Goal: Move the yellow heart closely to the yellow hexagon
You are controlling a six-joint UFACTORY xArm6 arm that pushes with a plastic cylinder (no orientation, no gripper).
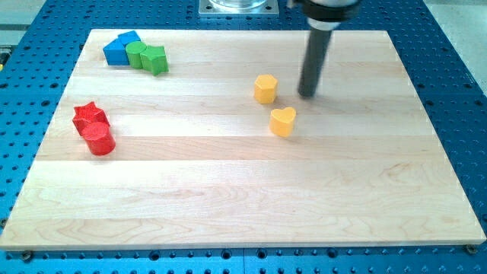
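Yellow heart (pixel 282 121) just off desk (pixel 228 198) centre toward the far edge, near yellow hexagon (pixel 265 88) but apart, diagonally nearer-right of it. My tip (pixel 307 94) right of hexagon, beyond heart, touching neither; dark rod fitted as end effector, nothing held. Likely repositioning step; next calls for getting behind heart's near-right side, nudging toward hexagon.

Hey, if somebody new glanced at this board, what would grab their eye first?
Probably the dark rod, my tip moving near the board's middle, just right of the yellow hexagon and above the yellow heart. Next, the clusters at the view's left: red star with red cylinder, and two blue blocks beside two green blocks.
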